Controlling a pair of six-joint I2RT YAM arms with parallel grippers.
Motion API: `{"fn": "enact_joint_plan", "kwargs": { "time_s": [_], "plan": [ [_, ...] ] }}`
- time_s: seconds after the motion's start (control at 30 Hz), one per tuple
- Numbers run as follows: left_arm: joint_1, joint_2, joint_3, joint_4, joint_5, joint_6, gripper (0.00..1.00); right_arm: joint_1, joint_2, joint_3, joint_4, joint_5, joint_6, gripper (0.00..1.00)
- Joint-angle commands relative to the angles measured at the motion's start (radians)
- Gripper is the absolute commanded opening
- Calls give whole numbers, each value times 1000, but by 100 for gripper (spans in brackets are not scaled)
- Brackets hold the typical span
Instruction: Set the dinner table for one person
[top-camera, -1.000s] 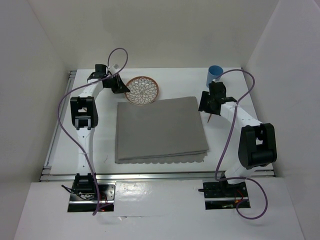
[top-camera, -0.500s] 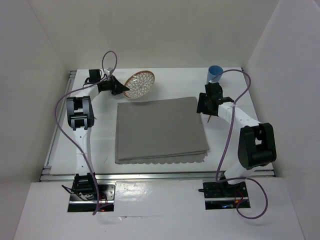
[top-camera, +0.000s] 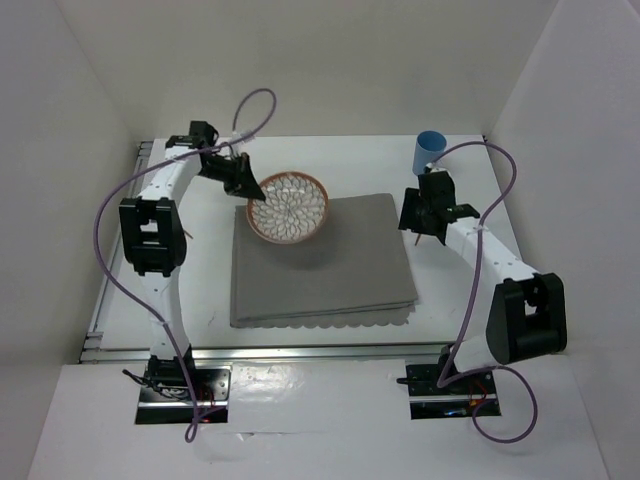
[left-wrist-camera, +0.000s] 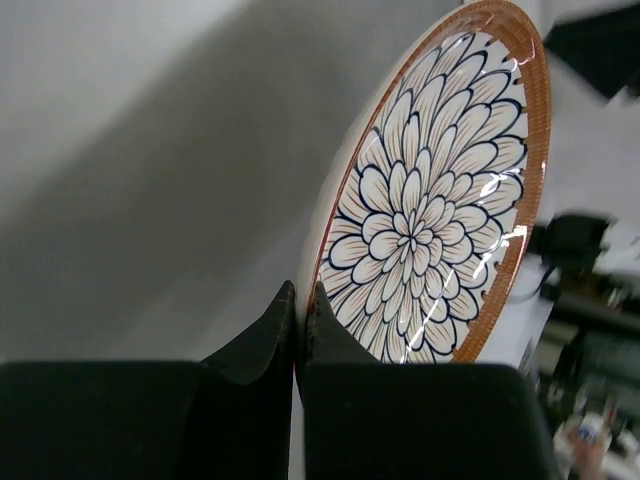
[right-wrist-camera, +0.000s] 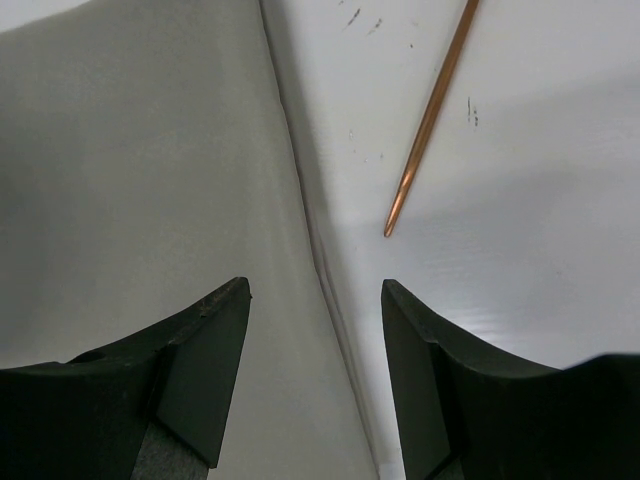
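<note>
Left wrist view: left gripper (left-wrist-camera: 300, 297) pinches the orange-rimmed floral ceramic plate (left-wrist-camera: 420, 230); level it, lower centrally onto grey cloth placemat (top-camera: 330, 270); right gripper (right-wrist-camera: 315, 290) stands open.

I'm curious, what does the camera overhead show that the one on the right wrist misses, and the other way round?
Only overhead: the flower-patterned plate, held tilted by its rim in the shut left gripper over the grey placemat's far left corner, and the blue cup at the table's far edge. Only the right wrist: a clear close look at the thin copper-coloured stick lying on the white table beside the placemat, not touching it. Both: the placemat, the table, and the open right gripper, which holds nothing.
</note>
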Motion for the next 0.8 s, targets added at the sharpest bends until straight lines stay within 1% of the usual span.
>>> {"fn": "enact_joint_plan", "kwargs": {
  "time_s": [0.0, 0.03, 0.13, 0.27, 0.3, 0.37, 0.4, 0.53, 0.7, 0.77],
  "plan": [
    [-101, -141, -116, -207, 24, 234, 0, 7, -74, -37, 3, 20, 4, 63],
    [-139, -152, -170, -207, 15, 247, 0, 7, -97, -51, -6, 20, 4, 63],
    [-205, -152, -219, -207, -22, 256, 0, 7, -141, -65, -15, 20, 4, 63],
    [-263, -152, -287, -170, -98, 256, 0, 7, -195, -103, -33, 42, 4, 63],
    [-264, -152, -305, -134, -132, 256, 0, 7, -206, -115, -44, 52, 4, 63],
    [-277, -163, -359, -81, -155, 229, 0, 7, -242, -140, -44, 61, 4, 63],
    [-277, -163, -359, -37, -165, 229, 0, 7, -255, -151, -44, 62, 4, 63],
    [-311, -123, -347, 11, -151, 218, 0, 7, -299, -180, -44, 62, 4, 63],
    [-343, -123, -312, 86, -142, 189, 0, 7, -299, -180, -44, 52, 4, 63],
    [-343, -102, -302, 86, -129, 180, 0, 7, -299, -180, -44, 52, 4, 63]
  ]
}}
